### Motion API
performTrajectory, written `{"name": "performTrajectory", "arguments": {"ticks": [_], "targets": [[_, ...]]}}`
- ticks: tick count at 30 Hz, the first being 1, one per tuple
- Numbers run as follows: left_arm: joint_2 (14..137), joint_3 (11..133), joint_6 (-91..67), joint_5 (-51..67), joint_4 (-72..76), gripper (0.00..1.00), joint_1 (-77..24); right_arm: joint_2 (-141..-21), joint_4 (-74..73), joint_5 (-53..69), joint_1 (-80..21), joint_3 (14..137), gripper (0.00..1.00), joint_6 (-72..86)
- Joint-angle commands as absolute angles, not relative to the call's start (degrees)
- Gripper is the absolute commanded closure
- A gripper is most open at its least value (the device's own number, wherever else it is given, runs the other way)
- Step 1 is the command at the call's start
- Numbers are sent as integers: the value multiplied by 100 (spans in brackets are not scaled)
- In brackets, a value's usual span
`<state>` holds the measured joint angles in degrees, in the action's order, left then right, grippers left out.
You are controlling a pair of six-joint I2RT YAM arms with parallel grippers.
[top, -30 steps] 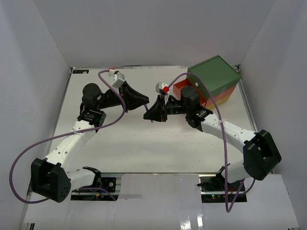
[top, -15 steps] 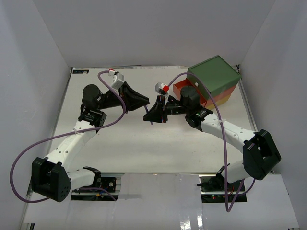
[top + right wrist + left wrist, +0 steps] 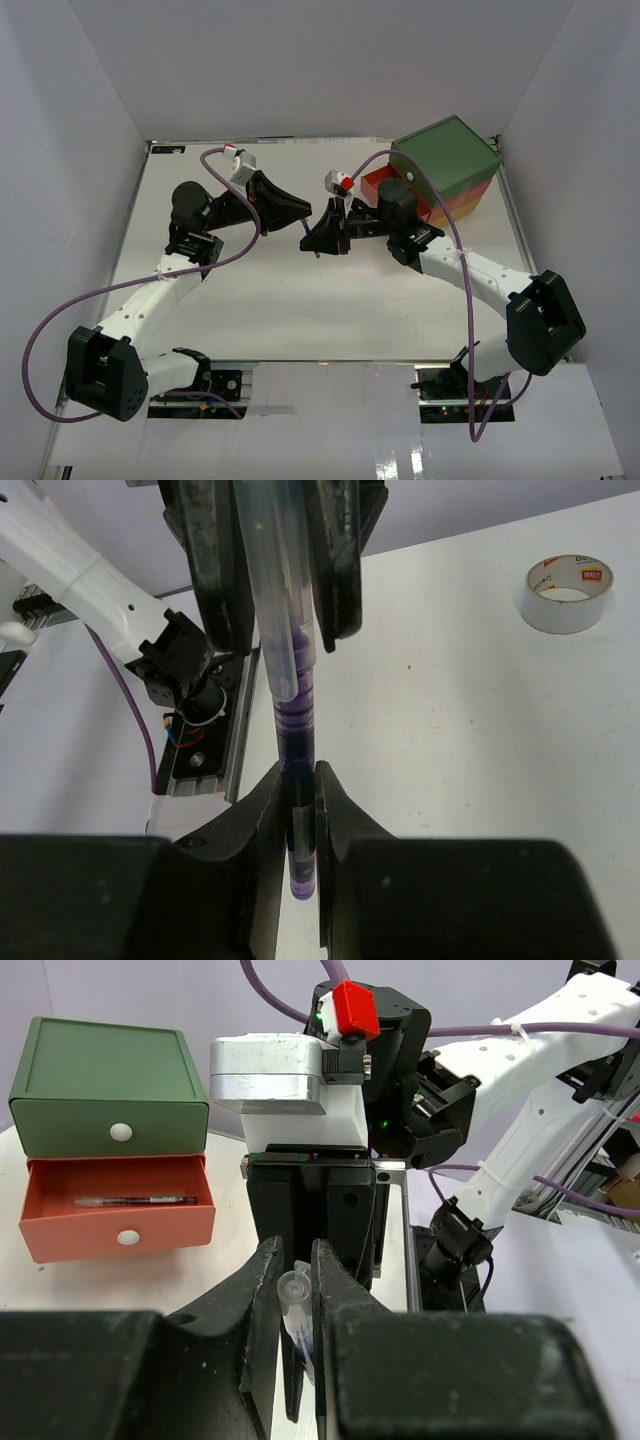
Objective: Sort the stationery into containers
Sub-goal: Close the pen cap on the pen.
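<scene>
Pen (image 3: pixel 291 712), slim clear plastic barrel, ribbed purple grip section

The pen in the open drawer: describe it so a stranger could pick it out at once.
Find the small drawer chest at the table's far right corner. Its orange-red middle drawer is pulled out beneath the shut green drawer, and the thin dark pen lies inside, parallel to its front. Unlike the clear-barrelled purple pen held off the table, it lies loose in the drawer.

Two pens (image 3: pixel 295 715) (image 3: pixel 135 1200), one tape roll (image 3: pixel 567 592), one drawer chest (image 3: pixel 447 160).
</scene>
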<state>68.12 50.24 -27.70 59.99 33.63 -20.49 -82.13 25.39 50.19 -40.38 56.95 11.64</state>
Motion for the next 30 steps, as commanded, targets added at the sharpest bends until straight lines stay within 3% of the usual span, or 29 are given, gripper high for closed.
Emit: {"name": "performTrajectory", "arguments": {"ticks": [1, 17, 22, 30], "targets": [[7040, 4684, -2839, 6733, 2216, 100, -2311, -7813, 4456, 4728, -3885, 6539, 92, 1248], [7242, 4746, -2971, 6698, 2013, 100, -2382, -7822, 4562, 4737, -3823, 6592, 92, 1239], [7163, 5246, -2699, 6320, 1488, 89, -2382, -7857, 4316, 4711, -3788, 6311, 92, 1169], [6943, 5739, -2355, 5748, 1642, 85, -2382, -7998, 3885, 4939, -3779, 5714, 92, 1081]]}}
